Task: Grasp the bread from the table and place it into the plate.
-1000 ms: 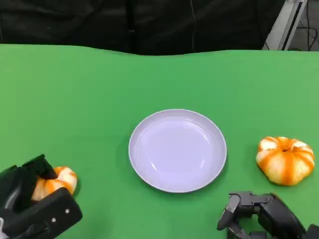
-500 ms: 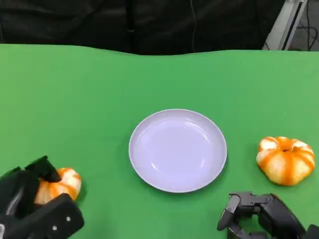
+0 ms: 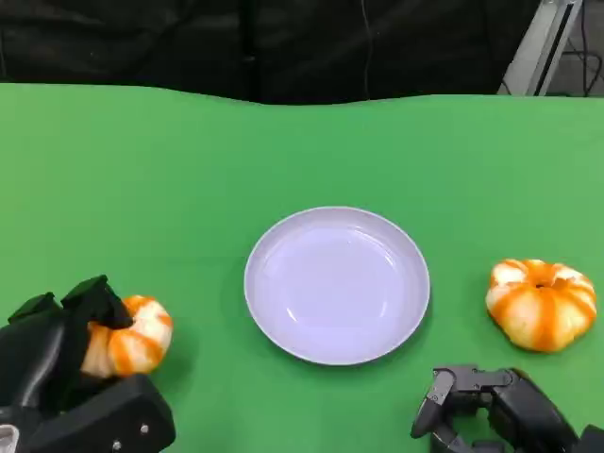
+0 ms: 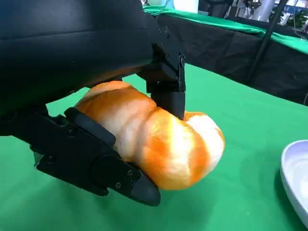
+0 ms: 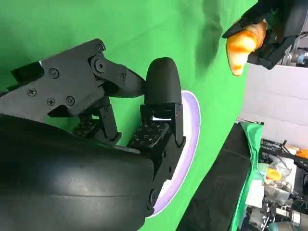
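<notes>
Currently mid-carry: the left hand (image 3: 57,363) has its fingers wrapped around the bread (image 3: 129,337), an orange-and-white striped bun, near the front-left corner of the green tabletop (image 3: 189,160). In the left wrist view the bread (image 4: 159,139) sits clamped between fingers (image 4: 96,159) on one side and a finger pressing in from the opposite side, and a shadow on the cloth beneath suggests it's lifted clear, though I can't confirm the gap. The plate (image 3: 283,326), pale lilac and holding nothing, sits at the tabletop's centre, well apart from the held bun. The right hand (image 3: 491,406) rests low by the front-right edge with fingers curled in and nothing in them; the right wrist view shows the same curled fingers (image 5: 161,110) with the plate rim (image 5: 190,139) behind them. A second striped bun (image 3: 540,302) lies on the cloth near the right edge, just past the right hand, untouched. My read: grasp done, transport is the step in hand. Next move calls for swinging the left hand across toward the centre until the bread is over the plate's middle, lowering it, then letting go. Grip looks off-centre, with much of the bun sticking out past the fingers, so slip or roll on release is the risk.
</notes>
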You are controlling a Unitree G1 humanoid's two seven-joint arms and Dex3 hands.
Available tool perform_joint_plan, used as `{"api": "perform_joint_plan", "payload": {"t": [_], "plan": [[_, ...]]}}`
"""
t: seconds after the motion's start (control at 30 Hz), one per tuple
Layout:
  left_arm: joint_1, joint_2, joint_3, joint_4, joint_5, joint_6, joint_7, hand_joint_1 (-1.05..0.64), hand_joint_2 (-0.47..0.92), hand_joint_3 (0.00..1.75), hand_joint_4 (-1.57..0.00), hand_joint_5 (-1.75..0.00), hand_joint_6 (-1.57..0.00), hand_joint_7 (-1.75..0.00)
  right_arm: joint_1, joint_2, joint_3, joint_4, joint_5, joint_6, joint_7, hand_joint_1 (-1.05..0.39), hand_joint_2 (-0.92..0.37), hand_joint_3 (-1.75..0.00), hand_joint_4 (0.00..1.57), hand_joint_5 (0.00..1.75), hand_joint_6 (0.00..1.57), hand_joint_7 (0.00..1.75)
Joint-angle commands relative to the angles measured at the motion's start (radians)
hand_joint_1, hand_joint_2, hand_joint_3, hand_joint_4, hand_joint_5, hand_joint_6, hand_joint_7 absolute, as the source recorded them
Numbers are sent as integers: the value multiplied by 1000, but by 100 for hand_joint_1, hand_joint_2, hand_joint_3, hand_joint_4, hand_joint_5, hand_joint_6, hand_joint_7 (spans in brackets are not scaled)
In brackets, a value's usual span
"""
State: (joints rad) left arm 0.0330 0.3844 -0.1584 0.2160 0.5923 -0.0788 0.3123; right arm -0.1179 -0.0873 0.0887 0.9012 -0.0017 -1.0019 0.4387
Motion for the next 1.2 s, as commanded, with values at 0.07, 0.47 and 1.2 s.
{"api": "perform_joint_plan", "payload": {"t": [0.07,0.47,1.2], "plan": [[-25,-30,9,-159,13,25,-9,-10,82,1,-63,-175,-47,-175,1,-4,0,-3,-8,8,-17,-14,-68,-83,81,145,86,112],[-102,-102,-41,-183,29,58,-82,-13,81,0,-64,-175,-48,-175,2,3,8,-2,-22,6,-30,-14,-69,-83,81,146,85,113],[-258,-190,-154,-18,61,5,-75,-9,79,0,-58,-175,-51,-163,9,16,29,-17,-33,2,-65,-13,-67,-87,80,147,84,116]]}}
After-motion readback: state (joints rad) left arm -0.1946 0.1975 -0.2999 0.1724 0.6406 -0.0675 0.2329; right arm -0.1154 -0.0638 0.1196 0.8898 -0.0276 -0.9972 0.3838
